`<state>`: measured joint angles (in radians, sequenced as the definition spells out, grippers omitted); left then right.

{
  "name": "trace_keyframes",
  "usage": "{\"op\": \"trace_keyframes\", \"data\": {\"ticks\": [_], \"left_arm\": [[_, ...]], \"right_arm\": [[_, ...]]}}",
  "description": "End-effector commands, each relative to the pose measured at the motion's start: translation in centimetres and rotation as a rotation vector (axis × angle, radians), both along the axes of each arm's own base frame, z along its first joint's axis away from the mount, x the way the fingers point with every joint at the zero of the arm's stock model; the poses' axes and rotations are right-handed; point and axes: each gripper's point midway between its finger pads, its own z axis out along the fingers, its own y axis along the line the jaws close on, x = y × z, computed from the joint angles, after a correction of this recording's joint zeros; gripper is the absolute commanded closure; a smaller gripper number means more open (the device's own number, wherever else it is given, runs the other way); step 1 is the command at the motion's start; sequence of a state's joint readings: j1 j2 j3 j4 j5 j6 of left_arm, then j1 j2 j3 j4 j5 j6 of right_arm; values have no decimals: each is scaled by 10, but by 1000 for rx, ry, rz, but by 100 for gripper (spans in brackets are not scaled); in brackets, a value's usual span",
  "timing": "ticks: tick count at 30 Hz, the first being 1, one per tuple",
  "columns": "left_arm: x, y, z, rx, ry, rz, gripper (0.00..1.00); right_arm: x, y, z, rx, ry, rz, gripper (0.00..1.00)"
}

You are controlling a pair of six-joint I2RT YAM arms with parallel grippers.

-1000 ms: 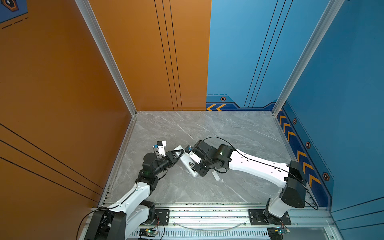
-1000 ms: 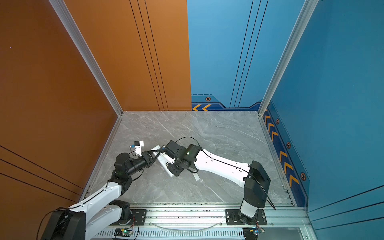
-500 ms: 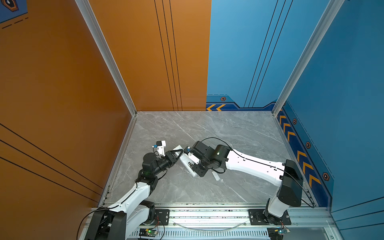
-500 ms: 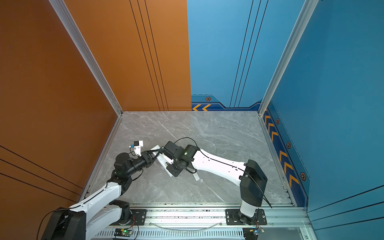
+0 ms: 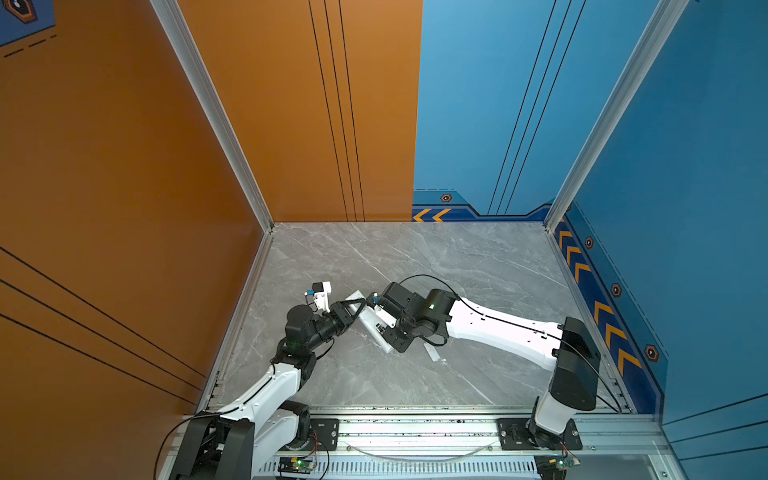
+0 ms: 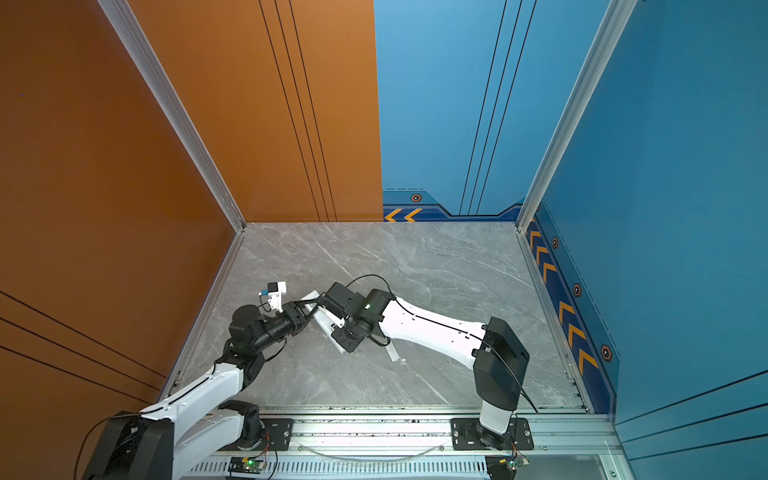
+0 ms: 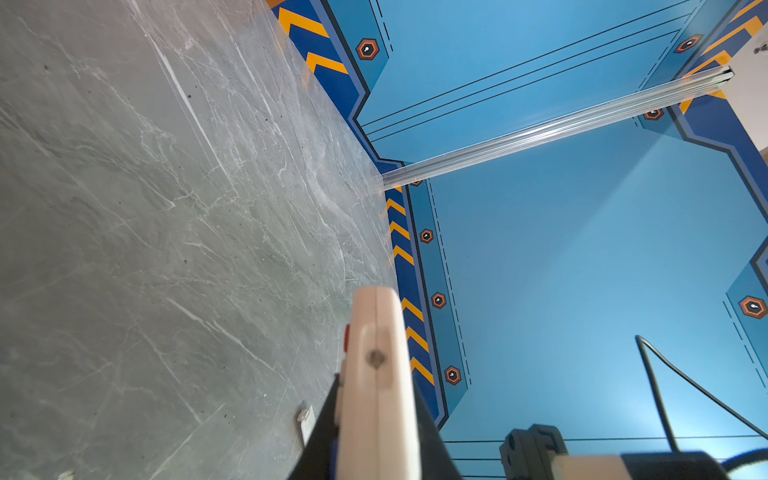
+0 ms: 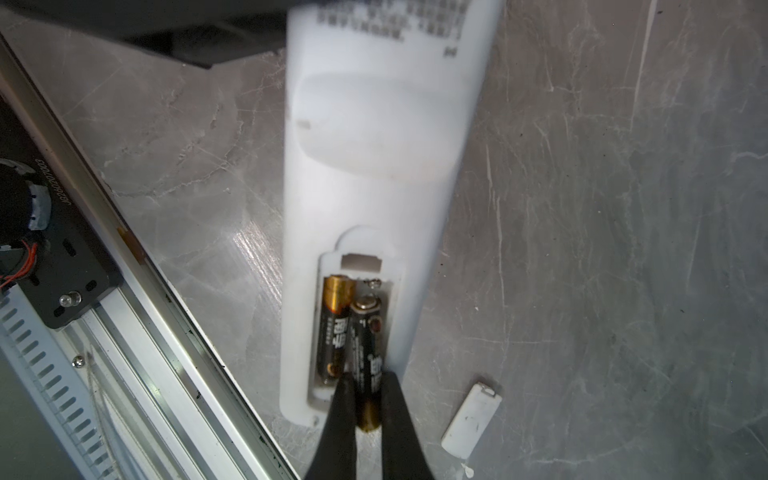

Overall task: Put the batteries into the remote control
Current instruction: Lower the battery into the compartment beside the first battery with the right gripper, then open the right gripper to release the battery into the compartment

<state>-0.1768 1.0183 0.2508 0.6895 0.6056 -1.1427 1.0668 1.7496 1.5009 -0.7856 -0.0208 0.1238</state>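
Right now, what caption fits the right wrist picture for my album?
Right jaws pinch a battery over the remote's open bay, beside the seated battery; cover lies apart.

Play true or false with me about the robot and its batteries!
One battery already lies inside the remote control. True.
The right gripper is empty. False: it pinches the second battery over the open compartment.
The battery cover is clipped onto the remote. False: it lies on the table beside it.
The left gripper holds the remote control. True.
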Motion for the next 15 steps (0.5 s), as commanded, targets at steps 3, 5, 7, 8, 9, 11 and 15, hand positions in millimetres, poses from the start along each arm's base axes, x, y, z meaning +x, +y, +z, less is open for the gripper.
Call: {"op": "trace_keyframes", "data": {"ticks": [3, 5, 7, 8, 9, 11, 15], "left_arm": [[1, 2, 12, -11, -50, 8, 100], [1, 2, 13, -12, -53, 8, 100], [1, 2, 14, -14, -56, 8, 100], [1, 2, 15, -14, -59, 8, 100], [1, 2, 15, -15, -59, 8, 100], [1, 2, 14, -14, -57, 8, 100], [1, 2, 13, -14, -55, 6, 100]], "right_arm": [[5, 1, 0, -18, -1, -29, 89], [4, 2, -1, -19, 0, -25, 87], [4, 3, 0, -17, 1, -26, 86], [3, 4, -1, -17, 2, -25, 86], [2, 4, -1, -18, 3, -24, 85], [2, 4, -1, -17, 2, -23, 83], [1, 5, 2, -10, -1, -22, 79]]}}
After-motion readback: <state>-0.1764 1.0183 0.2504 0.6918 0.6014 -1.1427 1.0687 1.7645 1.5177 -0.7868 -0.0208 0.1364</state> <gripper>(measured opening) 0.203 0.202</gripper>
